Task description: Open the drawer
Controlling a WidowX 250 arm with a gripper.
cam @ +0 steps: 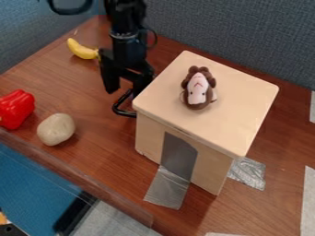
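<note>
Tape point(166, 190) at foot of wooden box point(148, 133). Beige lump point(56, 129), red pepper point(16, 109) off left. Drawer handle point(126, 113) sticks out box's left side. Gripper point(125, 87) beside it, fingers apart. Banana point(81, 49) behind, left.

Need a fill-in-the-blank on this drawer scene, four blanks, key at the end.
1. The plush toy lies on ___ of the wooden box.
2. The black loop beside the box, just below the hand in the picture, looks like a drawer ___.
3. The curved yellow fruit is a ___.
4. The pepper is ___ in colour.

Missing words: top; handle; banana; red
</note>
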